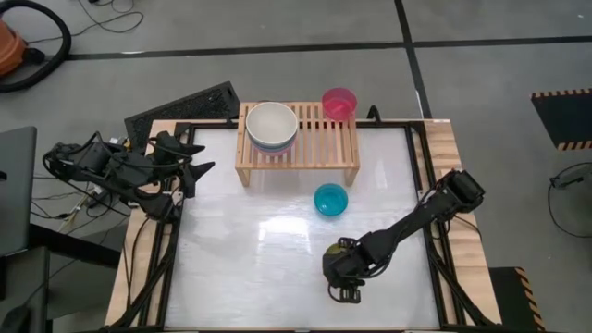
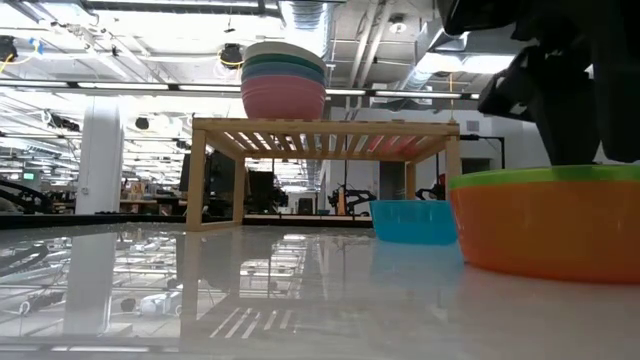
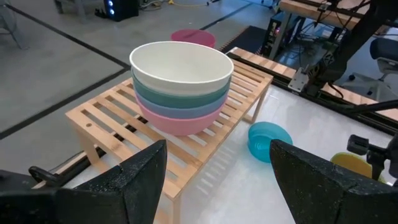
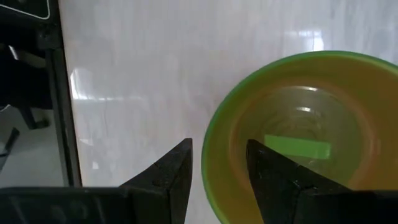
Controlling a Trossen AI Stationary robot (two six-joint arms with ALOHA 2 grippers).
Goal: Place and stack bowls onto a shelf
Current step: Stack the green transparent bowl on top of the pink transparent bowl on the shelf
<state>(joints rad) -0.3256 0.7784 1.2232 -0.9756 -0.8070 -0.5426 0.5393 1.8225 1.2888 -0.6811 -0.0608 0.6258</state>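
Observation:
On the light-wood shelf [image 1: 314, 148] stands a stack of several large bowls [image 1: 271, 128] [image 3: 180, 81], cream-white on top and pink at the bottom. A small purple-pink bowl [image 1: 339, 102] stands at the shelf's far right corner. A cyan bowl [image 1: 330, 199] [image 2: 412, 220] rests on the table in front of the shelf. Near the table's front, an olive-green bowl [image 4: 298, 137] sits nested in an orange bowl [image 2: 545, 235]. My right gripper [image 4: 219, 162] [image 1: 340, 268] is open and points down over it, one finger inside the green rim [image 4: 208, 155] and one outside. My left gripper [image 3: 217, 155] [image 1: 205, 169] waits open at the table's left edge.
A black speckled panel [image 1: 185, 106] lies off the table's far left corner. Black frame rails [image 1: 421, 185] run along the table's sides. Bare white tabletop [image 1: 250, 250] lies between the shelf and the front edge, left of the nested bowls.

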